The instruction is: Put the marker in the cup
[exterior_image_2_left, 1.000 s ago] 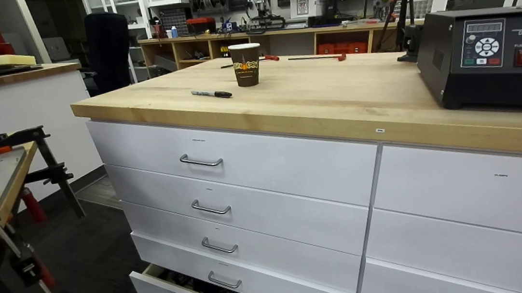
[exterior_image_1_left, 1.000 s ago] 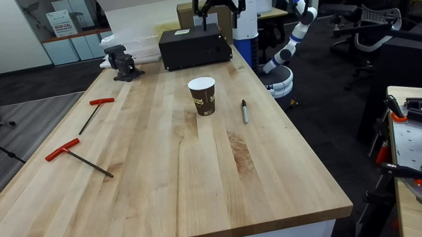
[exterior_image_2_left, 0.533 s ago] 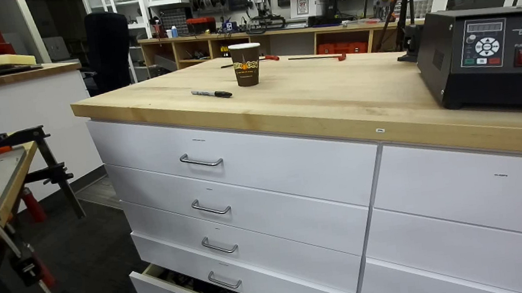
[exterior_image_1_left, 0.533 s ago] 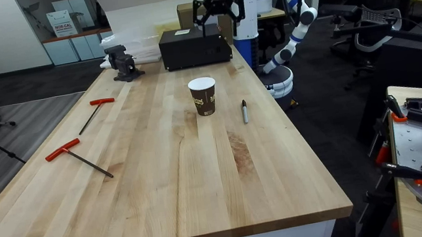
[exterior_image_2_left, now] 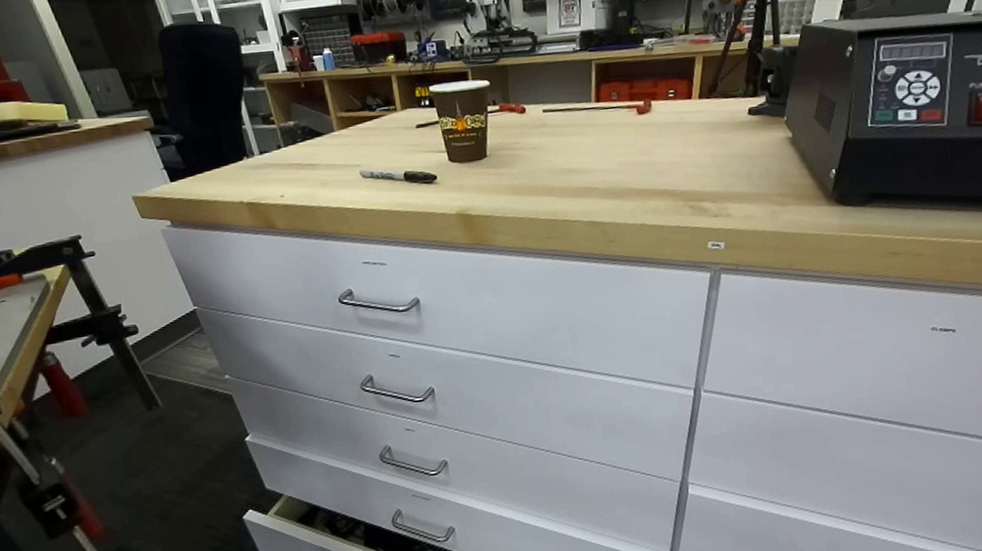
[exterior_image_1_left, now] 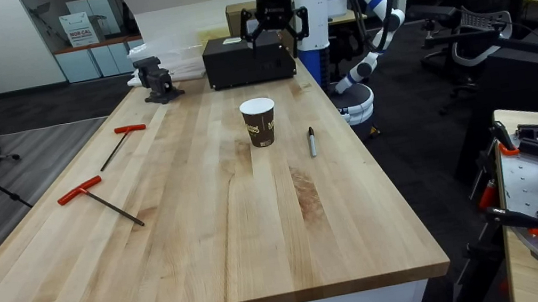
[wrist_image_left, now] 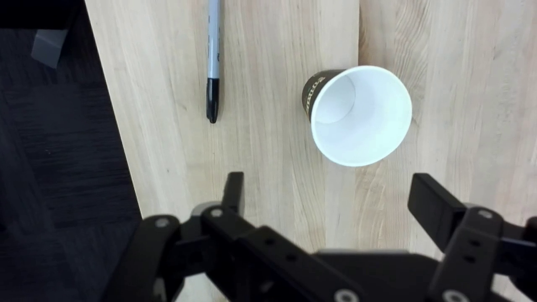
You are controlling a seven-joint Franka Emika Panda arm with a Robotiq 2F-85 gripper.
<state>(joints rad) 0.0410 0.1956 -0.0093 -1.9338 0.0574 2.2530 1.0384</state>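
the marker is seen at the wrist view's upper left, the cup right of centre. the gripper is spread wide, nothing held. the reach is judged in hand; alignment above the marker is called for next.

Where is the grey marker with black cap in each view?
In an exterior view: grey marker with black cap, right of centre.
In an exterior view: marker, upper half, left of centre.
Wrist view: marker, cut off at top, left of centre.
Shared landmark: brown paper cup with white rim, in all three.
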